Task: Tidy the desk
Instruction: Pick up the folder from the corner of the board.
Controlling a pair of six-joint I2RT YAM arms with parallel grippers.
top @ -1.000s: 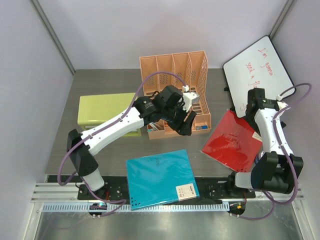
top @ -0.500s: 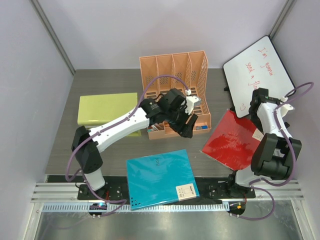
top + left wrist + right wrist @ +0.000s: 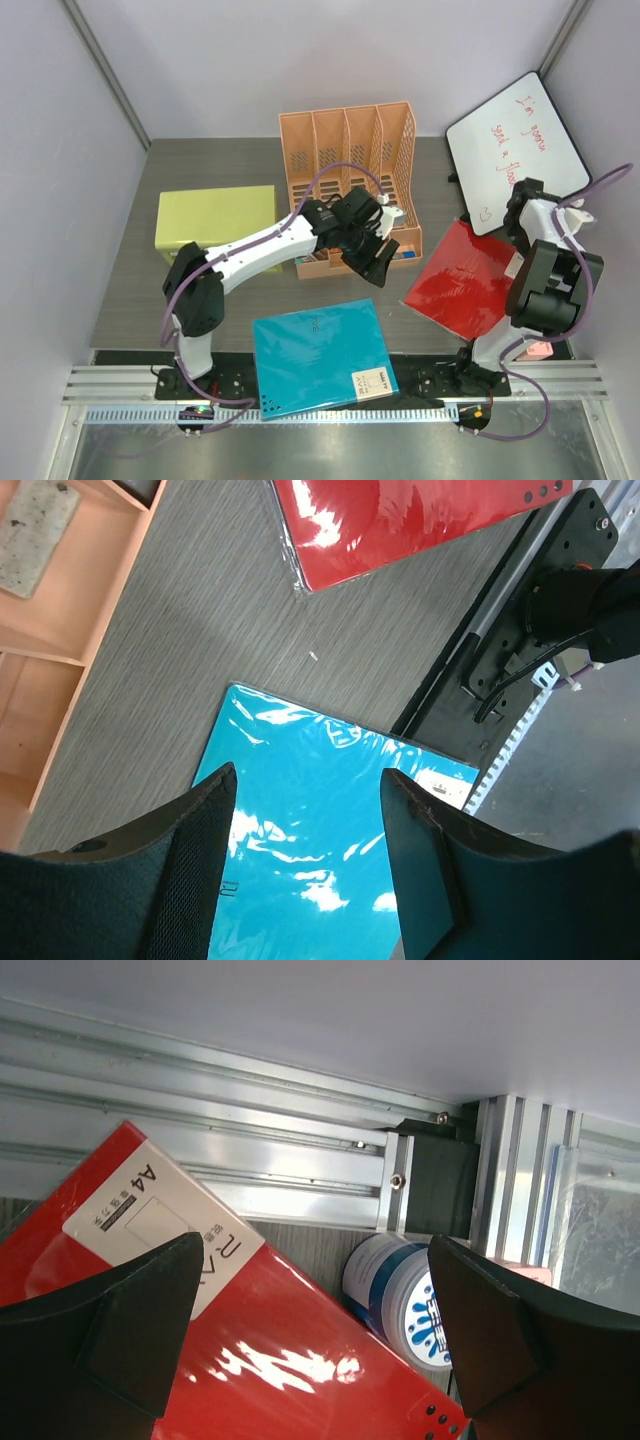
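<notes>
The desk [image 3: 130,290] is dark grey wood-grain laminate. On it near the front lies a teal folder [image 3: 320,352] in glossy wrap, and a red folder [image 3: 458,278] lies at the right. My left gripper [image 3: 374,262] hangs open and empty just in front of the orange file rack [image 3: 350,150]. In the left wrist view the teal folder [image 3: 330,810] shows between and below the black fingers [image 3: 190,870]. My right gripper [image 3: 315,1345] is wide open and empty above the labelled corner of the red folder [image 3: 250,1370], beside a white-and-blue jar [image 3: 400,1295].
A lime-green cabinet [image 3: 215,225] stands at the left. A whiteboard [image 3: 515,140] with red writing leans at the back right. A silver rail [image 3: 330,400] and black strip run along the near edge. The right arm [image 3: 545,285] is folded up by the right wall.
The left gripper has come down at the front of the orange rack. The right arm has folded back toward the right edge. Both grippers stay open.
</notes>
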